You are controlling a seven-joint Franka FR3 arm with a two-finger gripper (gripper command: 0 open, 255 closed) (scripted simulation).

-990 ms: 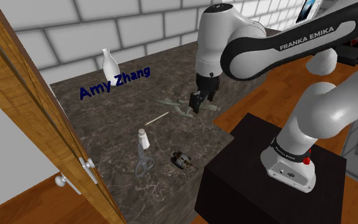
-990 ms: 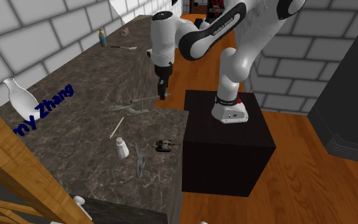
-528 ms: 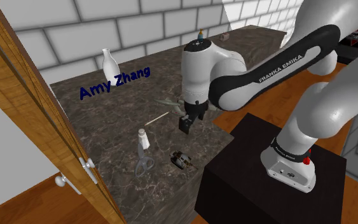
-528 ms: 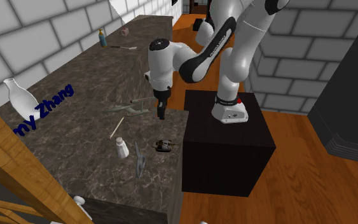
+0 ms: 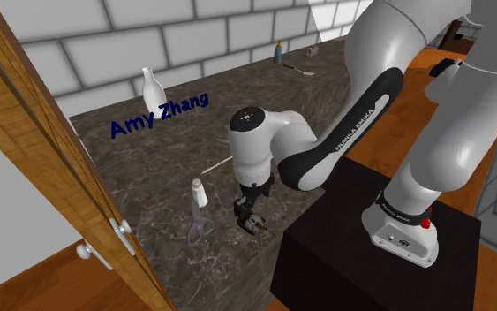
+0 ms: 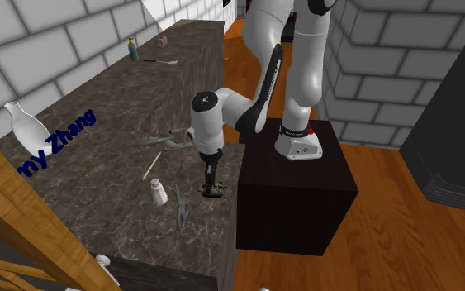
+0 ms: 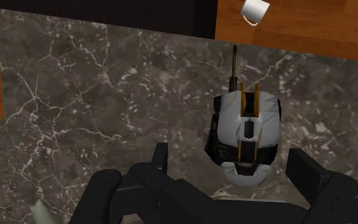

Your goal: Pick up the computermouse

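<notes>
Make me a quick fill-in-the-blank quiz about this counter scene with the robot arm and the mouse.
1. The end effector hangs over the computer mouse with its fingers ___.
2. The blue lettering on the countertop reads Amy ___.
3. The white vase stands ___ near that lettering.
Missing words: open; Zhang; upright.

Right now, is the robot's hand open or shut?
Open. The gripper has its black fingers standing apart in the wrist view, with the white-and-black mouse between them, not clasped.
</notes>
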